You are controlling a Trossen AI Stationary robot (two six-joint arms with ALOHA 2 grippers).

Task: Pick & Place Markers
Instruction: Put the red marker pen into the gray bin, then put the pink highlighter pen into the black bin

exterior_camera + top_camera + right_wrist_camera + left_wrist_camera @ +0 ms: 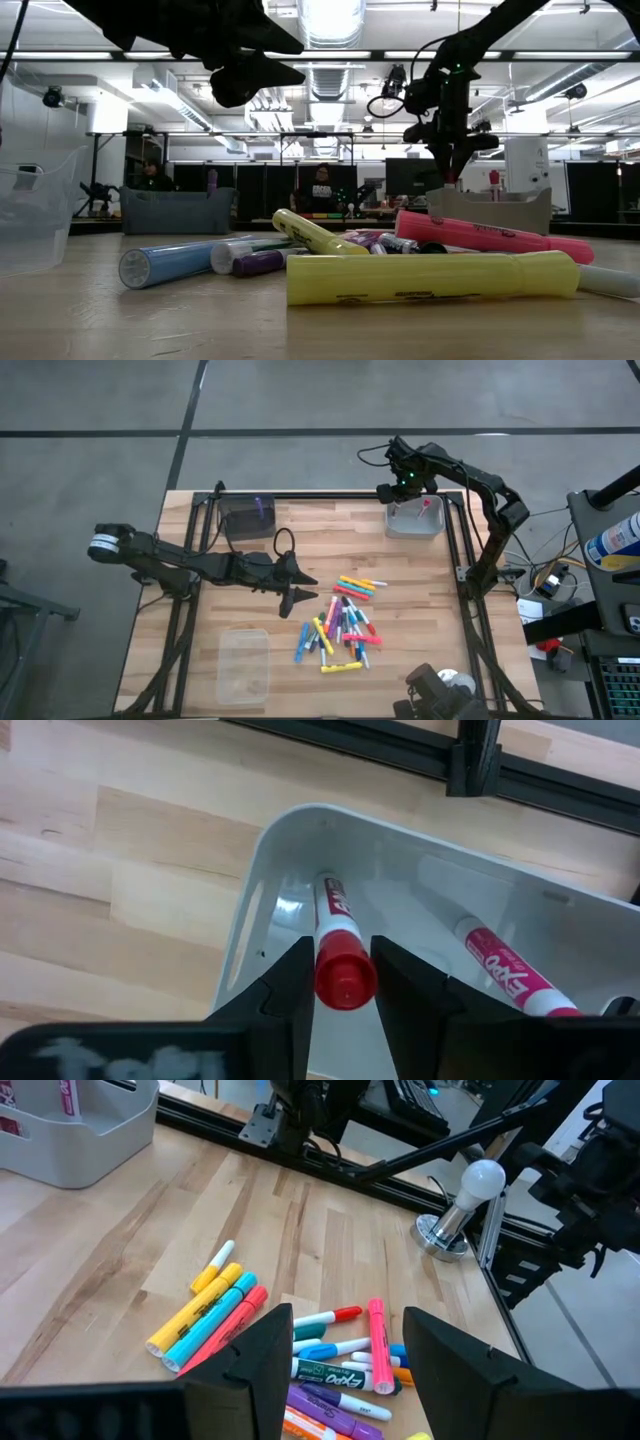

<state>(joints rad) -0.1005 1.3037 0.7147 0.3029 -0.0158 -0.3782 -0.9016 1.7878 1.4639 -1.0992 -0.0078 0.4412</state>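
Several markers in mixed colours lie in a loose pile on the wooden table right of centre, also seen in the left wrist view and the low view. My left gripper hovers open just left of the pile, above the table. My right gripper points down over the grey bin at the far right, shut on a red-capped, white-barrelled marker. A second red marker stands leaning in the bin. My right gripper pinches the marker's red cap between its two fingers, one on each side. The fingers come from above, pointing down. The marker hangs nearly upright below them, its barrel reaching down inside the bin toward the floor by the wall.
A clear plastic container sits at the near left and a dark bin at the far left. A black frame borders the table. A white bulb on a metal base stands near the right edge.
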